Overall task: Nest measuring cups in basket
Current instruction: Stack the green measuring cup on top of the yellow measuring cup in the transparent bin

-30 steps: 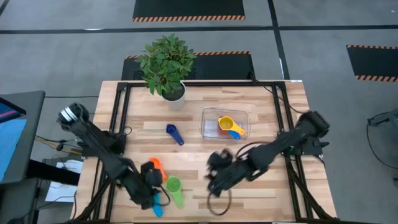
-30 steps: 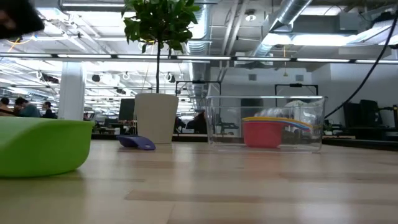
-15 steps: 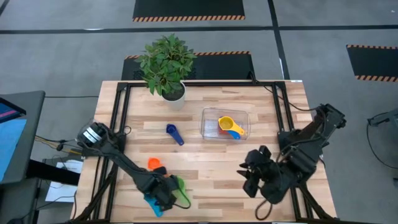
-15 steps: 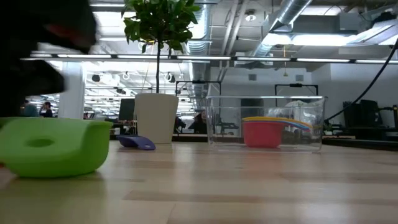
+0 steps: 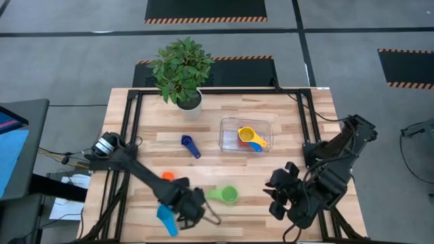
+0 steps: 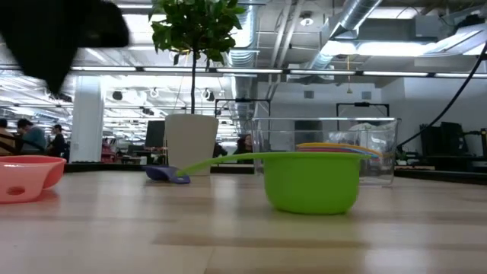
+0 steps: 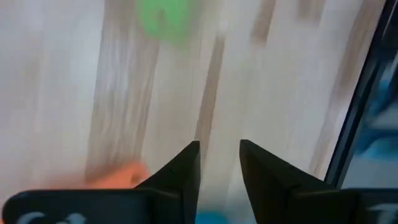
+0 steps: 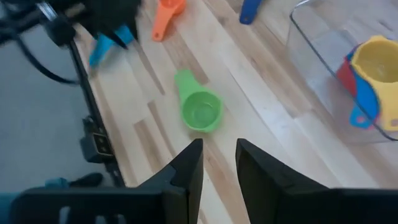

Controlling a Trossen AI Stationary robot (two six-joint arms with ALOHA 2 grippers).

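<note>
The green measuring cup (image 5: 227, 195) stands upright on its base near the table's near edge, handle toward the left (image 6: 312, 183) (image 8: 200, 111). My left gripper (image 5: 203, 213) (image 7: 219, 165) is part open just left of it, touching nothing. An orange cup (image 5: 167, 176) and a light blue cup (image 5: 165, 218) lie beside the left arm. A dark blue cup (image 5: 190, 146) lies mid-table. The clear basket (image 5: 230, 123) holds the yellow cup (image 8: 376, 68), a red one and a blue one. My right gripper (image 5: 274, 193) (image 8: 219, 162) is part open and waits right of the green cup.
A potted plant in a white pot (image 5: 182, 74) stands at the far edge, left of the basket. Bare wood lies between the green cup and the basket. Black frame rails run along the table's left and right sides.
My left gripper swept along the near edge toward the table's right. The green cup slid right with it, turned about, and now stands apart from the fingers. My right gripper drew back toward the table's right edge, then kept still.
</note>
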